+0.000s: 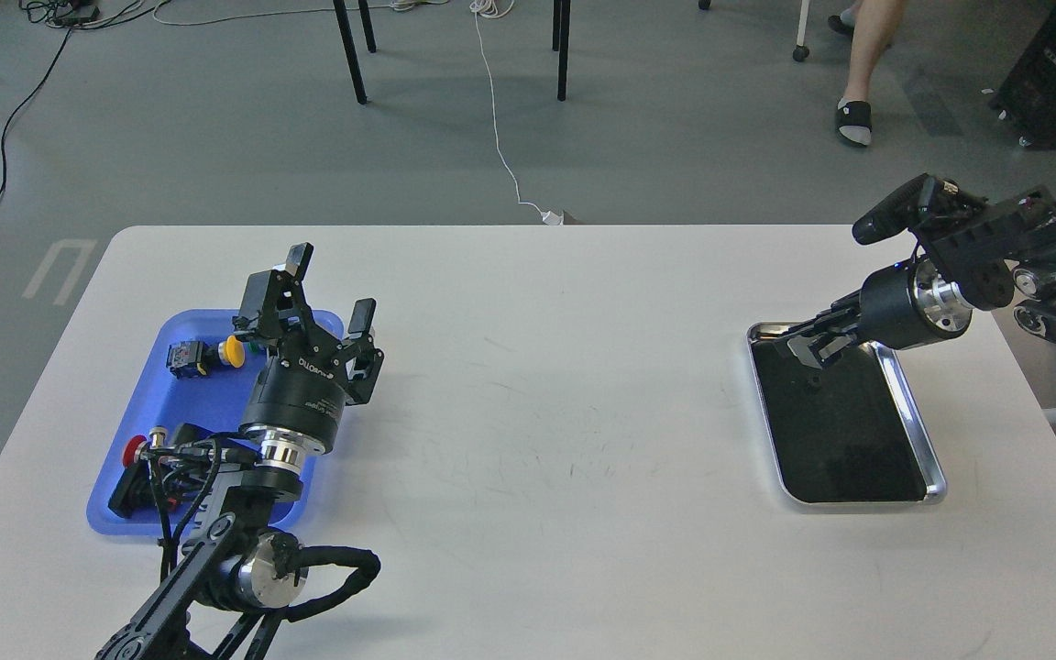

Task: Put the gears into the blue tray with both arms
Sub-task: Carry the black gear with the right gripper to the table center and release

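A white counter (537, 440) is seen from above, with a grey floor beyond it. On the counter's left side lies the blue tray (175, 390), shallow with rounded corners. Inside it are a yellow push button (233, 351) near the far end and a red push button (135, 449) near the front; a bit of green shows behind the arm. The left arm (244, 550) rises from the bottom edge, and the left claw (331, 293) hovers over the tray's right edge, its two fingers spread wide apart and holding nothing.

Well apart, on the counter's right side, sits a shiny steel tray (936, 477) with a black lining. The right arm (1023, 266) enters from the right edge, and the right claw (808, 353) points down into the far end of this tray. It is dark against the lining, so I cannot tell whether it is released or clenched. No gears can be made out.
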